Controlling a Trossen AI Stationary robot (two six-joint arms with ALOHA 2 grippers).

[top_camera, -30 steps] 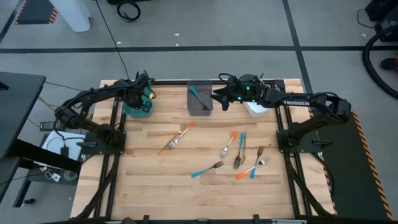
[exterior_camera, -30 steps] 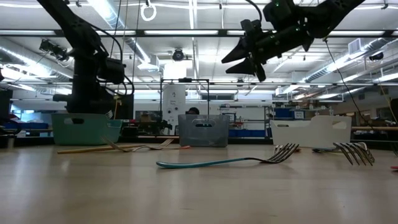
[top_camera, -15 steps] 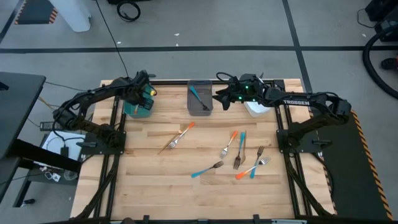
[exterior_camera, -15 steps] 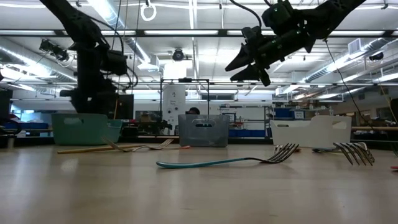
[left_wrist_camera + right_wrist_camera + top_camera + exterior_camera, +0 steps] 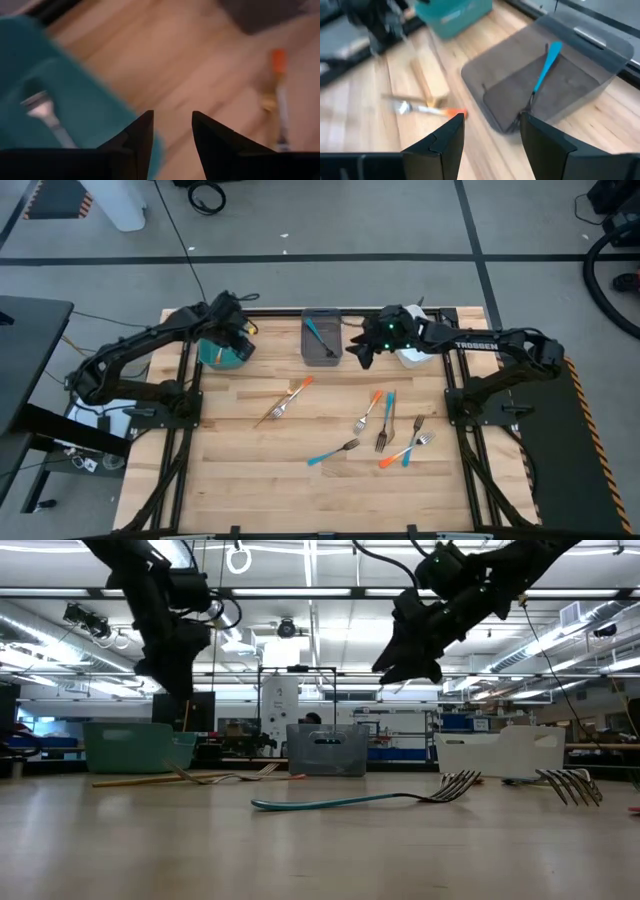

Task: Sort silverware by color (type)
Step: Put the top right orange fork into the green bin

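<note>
My left tool (image 5: 243, 346) hangs over the teal bin (image 5: 213, 356) at the upper left of the worktop (image 5: 250, 480), its fingers (image 5: 139, 137) parted with nothing between them; in my left wrist view a fork (image 5: 47, 114) with silvery tines lies inside that bin. My right tool (image 5: 361, 357) is held in the air between the grey bin (image 5: 320, 352) and the white bin (image 5: 410, 356) near the upper centre of the high view, its fingers (image 5: 442, 142) partly open and empty. A blue-handled fork (image 5: 314, 332) lies in the grey bin, and shows plainly in my right wrist view (image 5: 543, 66). The rest of the silverware lies loose on the worktop: an orange-handled fork (image 5: 292, 394) and a tan-handled fork (image 5: 271, 414) lie together left of centre, a blue-handled fork (image 5: 332, 453) lies alone below centre, and a cluster right of centre holds an orange one (image 5: 369, 409), a blue one (image 5: 389, 410), a tan one (image 5: 417, 426) and, at the lower right, crossed orange (image 5: 396, 456) and blue (image 5: 411, 450) forks. In the low view the lone blue fork (image 5: 350, 802) lies nearest the camera, tines to the right.
</note>
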